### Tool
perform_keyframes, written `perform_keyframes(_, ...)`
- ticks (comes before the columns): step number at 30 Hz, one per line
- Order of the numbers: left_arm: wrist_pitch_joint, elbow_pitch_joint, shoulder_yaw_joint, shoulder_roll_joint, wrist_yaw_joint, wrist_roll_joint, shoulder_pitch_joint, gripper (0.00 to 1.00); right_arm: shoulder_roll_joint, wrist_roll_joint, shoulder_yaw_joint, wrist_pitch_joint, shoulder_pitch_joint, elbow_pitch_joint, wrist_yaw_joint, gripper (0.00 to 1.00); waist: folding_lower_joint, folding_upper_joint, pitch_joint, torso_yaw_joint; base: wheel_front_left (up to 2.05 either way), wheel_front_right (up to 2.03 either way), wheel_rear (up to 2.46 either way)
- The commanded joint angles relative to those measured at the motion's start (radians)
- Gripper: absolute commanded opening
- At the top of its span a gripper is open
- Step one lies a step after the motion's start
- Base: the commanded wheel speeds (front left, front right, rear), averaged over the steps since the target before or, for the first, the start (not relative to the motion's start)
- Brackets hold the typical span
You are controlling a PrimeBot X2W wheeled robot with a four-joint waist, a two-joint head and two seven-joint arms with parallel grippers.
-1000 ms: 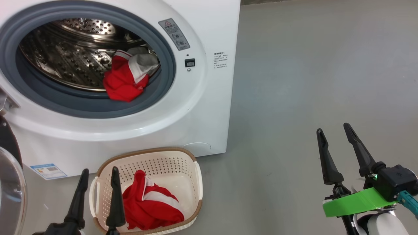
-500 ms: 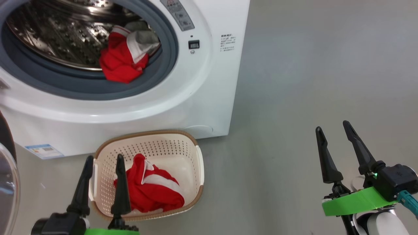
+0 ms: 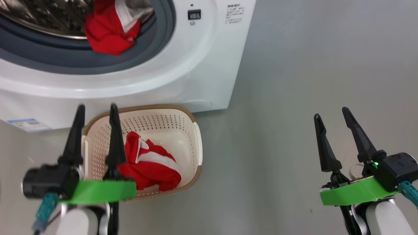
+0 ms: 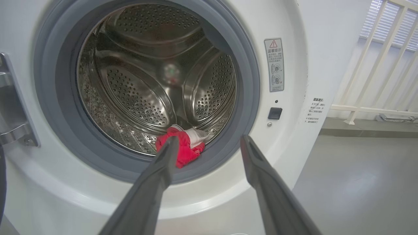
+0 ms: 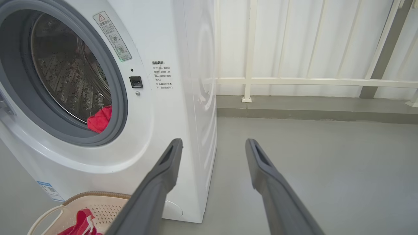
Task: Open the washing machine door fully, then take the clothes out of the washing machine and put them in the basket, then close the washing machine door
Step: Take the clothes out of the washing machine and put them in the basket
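**Head view.** The washing machine (image 3: 196, 75) fills the 10-to-12 o'clock part of the frame, and its round opening is uncovered. A red-and-white garment (image 3: 107, 29) lies at about 5 o'clock in the mouth of the drum (image 3: 42, 18), draped onto the grey rubber ring (image 3: 65, 55). The basket (image 3: 197, 143) stands on the grey floor (image 3: 294, 81) just in front of the machine's base, at 7 o'clock from the frame centre. A second red garment (image 3: 153, 166) with white stripes lies inside the basket. The left gripper (image 3: 97, 105) hangs over the basket's 9 o'clock edge, its fingers spread apart and holding nothing. The right gripper (image 3: 330, 112) is at 4 o'clock, well apart from both basket and machine. It is over bare floor, with its fingers likewise apart and empty. A blue-bordered label (image 3: 27, 124) sits low on the machine's front, at 9 o'clock.

**Left wrist view.** The fingers point at the opening. The garment rests at 6 o'clock in the perforated drum, partly behind one fingertip. A metal hinge bracket (image 4: 13, 107) sits at 9 o'clock of the opening and a warning sticker (image 4: 273, 65) at 3 o'clock.

**Right wrist view.** The fingers point past the machine's front corner. A white railing (image 5: 294, 81) spans 12 to 2 o'clock, and the basket's corner shows at 7 o'clock.
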Motion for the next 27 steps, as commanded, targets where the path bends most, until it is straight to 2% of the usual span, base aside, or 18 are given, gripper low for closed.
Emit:
perform_keyframes(1,-0.008,0.0,0.032,0.023,-0.01,-0.012,-0.068,1.0,-0.004,0.008,0.028,-0.006,-0.029,-0.027,0.006,1.0,0.0,-0.0001,0.048,-0.009,0.0,0.0,0.0)
perform_keyframes(14,0.025,0.225,0.052,0.08,-0.054,-0.05,-0.408,1.0,-0.004,0.034,0.054,-0.006,-0.088,-0.032,0.006,1.0,0.0,-0.0001,0.169,-0.042,0.0,0.0,0.0)
perform_keyframes(21,0.066,0.336,0.052,0.124,-0.055,-0.041,-0.587,1.0,-0.004,0.046,0.06,-0.006,-0.114,-0.037,0.006,1.0,0.0,-0.0001,0.226,-0.06,0.0,0.0,0.0)
perform_keyframes(27,0.079,0.497,0.053,0.152,-0.054,-0.037,-0.744,1.0,-0.004,0.042,0.069,-0.006,-0.143,-0.044,0.006,1.0,0.0,-0.0001,0.279,-0.076,0.0,0.0,0.0)
